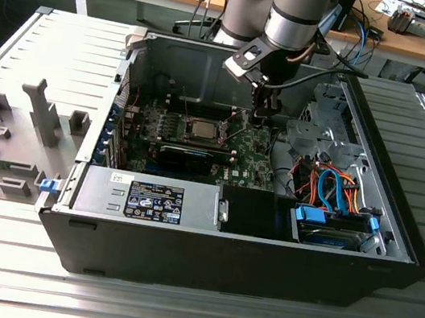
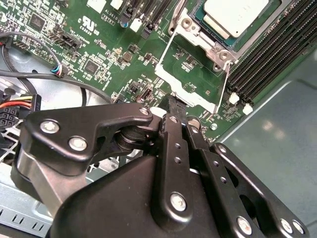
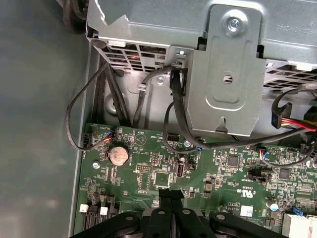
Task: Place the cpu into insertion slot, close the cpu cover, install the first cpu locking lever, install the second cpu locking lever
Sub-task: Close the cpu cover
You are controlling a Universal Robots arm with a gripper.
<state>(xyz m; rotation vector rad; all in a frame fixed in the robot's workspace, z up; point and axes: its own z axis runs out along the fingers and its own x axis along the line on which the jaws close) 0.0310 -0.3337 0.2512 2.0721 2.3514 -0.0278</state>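
Step 1 appears complete: the cpu (image 2: pixel 233 15) lies flat in the insertion slot on the motherboard (image 2: pixel 99 59), silvery top uppermost; in the exterior view the cpu (image 1: pixel 201 130) sits near the middle of the open computer case (image 1: pixel 260 265).

Step 2 is not yet done: the cpu cover (image 2: pixel 188 91), a bright metal frame, is swung open away from the chip, and the green board shows through its window; the memory slots (image 2: pixel 267 54) run beside the socket. With the cover open, both locking levers are judged unlatched; their exact position cannot be read.

Arm pose: the arm reaches down into the case from the far side; the gripper (image 1: pixel 262 114) points downward over the board, on the exterior view's right of the socket.

In the second wrist view the gripper (image 2: pixel 174 101) has its fingers pressed together with nothing between them; the tips are just beside the cover's free edge, and contact cannot be confirmed. In the first wrist view the gripper (image 3: pixel 171 196) hangs over the board near the coin cell (image 3: pixel 119 154), below the drive bracket (image 3: pixel 228 84).
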